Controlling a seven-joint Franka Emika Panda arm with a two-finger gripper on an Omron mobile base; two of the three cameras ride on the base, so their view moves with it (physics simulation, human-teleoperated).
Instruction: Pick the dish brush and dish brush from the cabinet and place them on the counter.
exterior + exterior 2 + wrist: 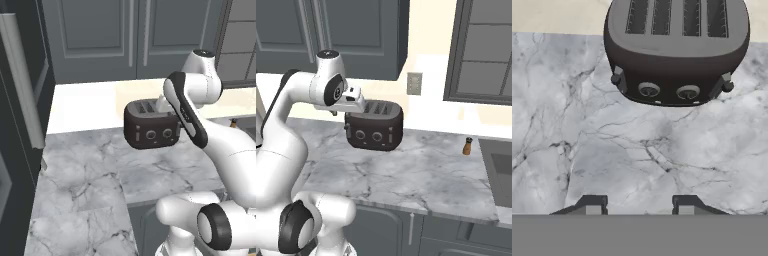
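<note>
Marble counter (85,185): white stone with grey veins is being shown over dark grey base units; bare surface is being left along its front edge and toward its left end.
Toaster (375,125): a dark four-slot toaster with two dials and side levers is being carried by the counter near its back edge, against the pale wall; in the hand view it is being seen at the top, slots facing up.
Gripper (639,206): it is being held above the counter, in front of the toaster and apart from it; the two dark finger tips are being kept spread with bare marble between them, and nothing is being gripped.
Arm: the white arm is being seen folded over the counter, with its upper links crossing in front of the toaster in the left base view.
Cabinet (120,35): the dark blue-grey wall cabinet is being seen above the counter's back edge with both panelled doors shut and slim pale bar handles at the middle.
Dish brushes: they cannot be located; whatever is inside the cabinet is being hidden by the closed doors.
Pepper mill (468,146): a small brown mill is being seen upright toward the counter's right end, just beside the sink (496,172).
Window (483,50): dark-framed panes are being seen above the sink end.
Wall switch (414,83): a pale plate is being seen on the wall behind the toaster.
Tall unit (20,115): a dark unit with a long silver handle is being seen bordering the counter's left end.
</note>
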